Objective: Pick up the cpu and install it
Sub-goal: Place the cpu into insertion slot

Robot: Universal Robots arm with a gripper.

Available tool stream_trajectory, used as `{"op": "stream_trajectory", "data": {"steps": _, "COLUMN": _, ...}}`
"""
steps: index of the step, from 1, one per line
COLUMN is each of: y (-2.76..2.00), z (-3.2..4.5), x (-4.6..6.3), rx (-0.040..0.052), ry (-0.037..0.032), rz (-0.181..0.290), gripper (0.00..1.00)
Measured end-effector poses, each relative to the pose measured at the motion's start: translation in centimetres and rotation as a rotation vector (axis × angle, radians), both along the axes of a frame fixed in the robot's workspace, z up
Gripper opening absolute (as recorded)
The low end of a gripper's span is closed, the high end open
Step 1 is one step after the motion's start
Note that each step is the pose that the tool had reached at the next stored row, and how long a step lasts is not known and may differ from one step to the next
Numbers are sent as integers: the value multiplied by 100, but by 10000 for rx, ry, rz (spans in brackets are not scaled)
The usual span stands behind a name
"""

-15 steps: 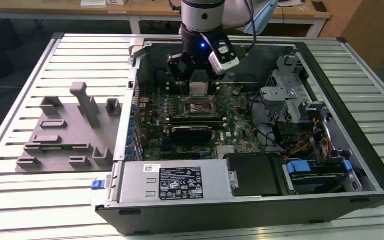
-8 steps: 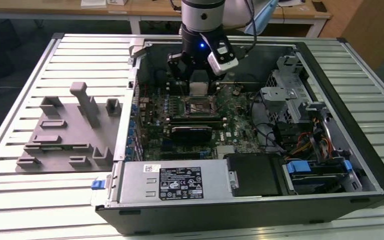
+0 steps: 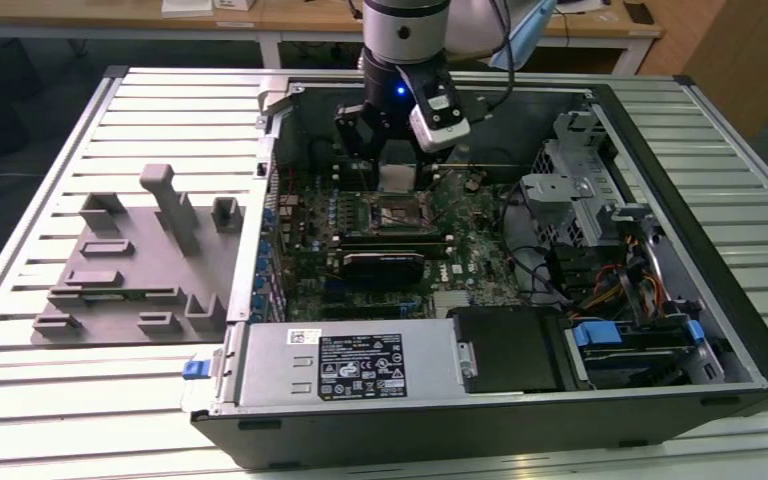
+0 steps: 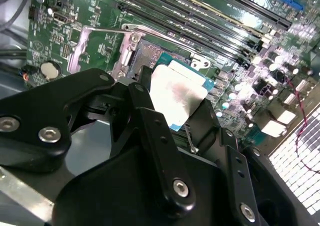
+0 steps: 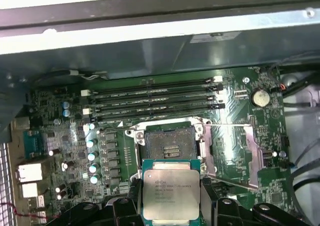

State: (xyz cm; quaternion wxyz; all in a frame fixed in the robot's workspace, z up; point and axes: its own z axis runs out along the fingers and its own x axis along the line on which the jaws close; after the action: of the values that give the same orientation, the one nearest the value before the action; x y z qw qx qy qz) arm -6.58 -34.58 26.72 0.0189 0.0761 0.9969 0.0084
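Note:
The cpu (image 5: 171,193), a flat square chip with a silver top and pale rim, is clamped by its edges between my gripper's black fingers (image 5: 134,198). In the exterior view my gripper (image 3: 392,180) hangs inside the open computer case with the cpu (image 3: 394,178) just above and behind the black socket (image 3: 398,215). In both wrist views the cpu (image 4: 177,93) hovers over the motherboard beside the open socket (image 5: 169,145), not touching it. The socket (image 4: 142,53) is bare, with its metal bracket (image 5: 260,151) swung aside.
The case (image 3: 704,250) lies open on a slatted metal table. Memory slots (image 5: 155,98) run beside the socket. A grey power supply box (image 3: 344,365) and drive cages (image 3: 624,340) sit near the front. A grey fixture tray (image 3: 131,260) stands at the exterior view's left.

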Motion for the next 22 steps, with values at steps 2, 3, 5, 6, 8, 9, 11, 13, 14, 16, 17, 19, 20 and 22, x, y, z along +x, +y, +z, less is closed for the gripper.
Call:
{"op": "stream_trajectory", "data": {"steps": 2, "y": 0, "z": 0, "x": 0, "rx": 0, "ry": 1, "rz": -224, "gripper": 55}}
{"op": "stream_trajectory", "data": {"steps": 3, "y": 0, "z": 0, "x": 0, "rx": -1, "ry": 0, "rz": -513, "gripper": 55}}
{"op": "stream_trajectory", "data": {"steps": 5, "y": 0, "z": 0, "x": 0, "rx": -1, "ry": 1, "rz": -708, "gripper": 55}}
{"op": "stream_trajectory", "data": {"steps": 6, "y": 0, "z": 0, "x": 0, "rx": -1, "ry": 1, "rz": -799, "gripper": 55}}
{"op": "stream_trajectory", "data": {"steps": 8, "y": 0, "z": 0, "x": 0, "rx": -1, "ry": 0, "rz": -996, "gripper": 55}}
{"op": "stream_trajectory", "data": {"steps": 9, "y": 0, "z": 0, "x": 0, "rx": -1, "ry": 0, "rz": -1088, "gripper": 55}}
{"op": "stream_trajectory", "data": {"steps": 11, "y": 0, "z": 0, "x": 0, "rx": 0, "ry": 0, "rz": -1276, "gripper": 55}}
{"op": "stream_trajectory", "data": {"steps": 13, "y": 0, "z": 0, "x": 0, "rx": -1, "ry": 0, "rz": -1466, "gripper": 55}}
{"op": "stream_trajectory", "data": {"steps": 14, "y": 0, "z": 0, "x": 0, "rx": -1, "ry": 0, "rz": -1569, "gripper": 55}}
{"op": "stream_trajectory", "data": {"steps": 16, "y": 0, "z": 0, "x": 0, "rx": -1, "ry": 0, "rz": -1771, "gripper": 55}}
{"op": "stream_trajectory", "data": {"steps": 17, "y": 0, "z": 0, "x": 0, "rx": 0, "ry": 0, "rz": -1868, "gripper": 55}}
{"op": "stream_trajectory", "data": {"steps": 19, "y": 0, "z": 0, "x": 0, "rx": -1, "ry": 0, "rz": -2066, "gripper": 55}}
{"op": "stream_trajectory", "data": {"steps": 20, "y": 0, "z": 0, "x": 0, "rx": -1, "ry": 1, "rz": -2165, "gripper": 55}}
{"op": "stream_trajectory", "data": {"steps": 22, "y": 0, "z": 0, "x": 0, "rx": -1, "ry": 0, "rz": -2357, "gripper": 55}}
